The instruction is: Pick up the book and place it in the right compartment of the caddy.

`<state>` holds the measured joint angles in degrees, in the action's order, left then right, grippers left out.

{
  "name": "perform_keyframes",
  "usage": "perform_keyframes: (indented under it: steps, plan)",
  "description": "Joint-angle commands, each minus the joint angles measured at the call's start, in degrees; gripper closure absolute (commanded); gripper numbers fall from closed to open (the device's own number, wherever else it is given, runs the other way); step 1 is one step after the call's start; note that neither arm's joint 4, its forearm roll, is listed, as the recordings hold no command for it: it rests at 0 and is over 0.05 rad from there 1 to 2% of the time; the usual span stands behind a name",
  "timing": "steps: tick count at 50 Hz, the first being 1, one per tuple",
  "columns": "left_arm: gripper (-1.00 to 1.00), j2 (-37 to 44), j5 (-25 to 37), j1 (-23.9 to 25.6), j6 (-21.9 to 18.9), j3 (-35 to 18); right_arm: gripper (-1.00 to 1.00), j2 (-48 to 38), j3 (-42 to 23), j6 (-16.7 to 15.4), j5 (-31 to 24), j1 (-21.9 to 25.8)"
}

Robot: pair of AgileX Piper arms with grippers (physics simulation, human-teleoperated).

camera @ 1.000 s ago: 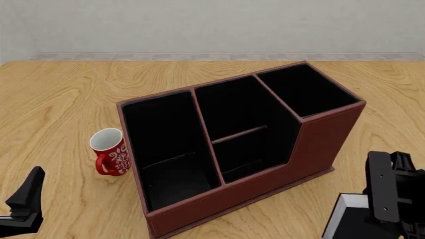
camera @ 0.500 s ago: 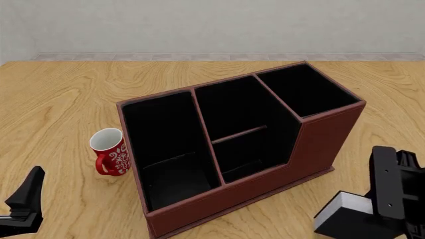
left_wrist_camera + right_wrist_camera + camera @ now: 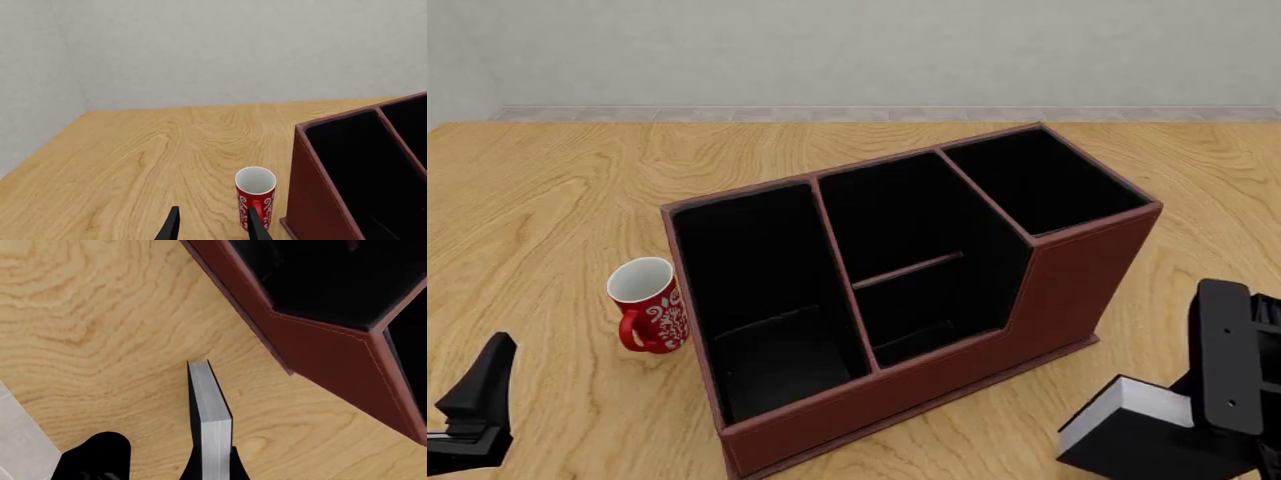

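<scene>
The black book [image 3: 1132, 432] with white page edges is tilted low over the table, in front of the caddy's right end. My right gripper [image 3: 1190, 425] is shut on it. In the right wrist view the book [image 3: 208, 412] stands edge-on between the gripper [image 3: 212, 469] fingers, with the caddy's wall [image 3: 313, 335] beyond it. The reddish-brown caddy [image 3: 1068, 300] stands mid-table, and its squarish right compartment [image 3: 1044, 180] is the far right end section, holding nothing. My left gripper [image 3: 213, 231] is open near the table's front left [image 3: 474, 405].
A red-and-white mug [image 3: 647, 305] stands left of the caddy, also seen ahead of the left gripper's fingers as the mug [image 3: 255, 195]. The caddy's long left section [image 3: 761, 300] and crossbar-split middle section [image 3: 914, 265] hold nothing. A pale wall runs behind the table.
My right gripper has shifted a little to the right with the book, which has turned so that its white page edge faces left. The left arm has not moved.
</scene>
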<state>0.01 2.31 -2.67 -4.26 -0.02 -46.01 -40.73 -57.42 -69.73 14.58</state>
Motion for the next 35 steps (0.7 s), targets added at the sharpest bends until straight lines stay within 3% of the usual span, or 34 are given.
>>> perform_keyframes:
  steps: [1,2,3,15,18,26,35]
  plan:
    - [-1.0,0.0,-0.2,0.2,0.0,0.0,1.0,0.0,-2.7,5.4,-0.2,0.7]
    - [-1.0,0.0,-0.2,0.2,0.0,0.0,1.0,0.1,-2.7,5.4,-0.2,0.7]
    - [-1.0,0.0,-0.4,0.3,0.1,0.0,1.0,-0.3,-3.6,7.6,-0.2,1.9]
    - [-1.0,0.0,-1.0,0.6,0.3,0.0,1.0,1.4,-4.2,8.0,-0.2,-0.6]
    - [-1.0,0.0,-1.3,0.7,0.3,-0.1,1.0,2.3,-3.9,6.2,-0.2,-2.5]
    - [-1.0,0.0,-1.4,1.0,0.6,-0.4,1.0,3.3,-4.3,8.0,-0.2,-1.2]
    - [-1.0,0.0,-1.1,1.2,0.7,-1.2,1.0,4.5,-6.5,7.5,-0.2,-4.1]
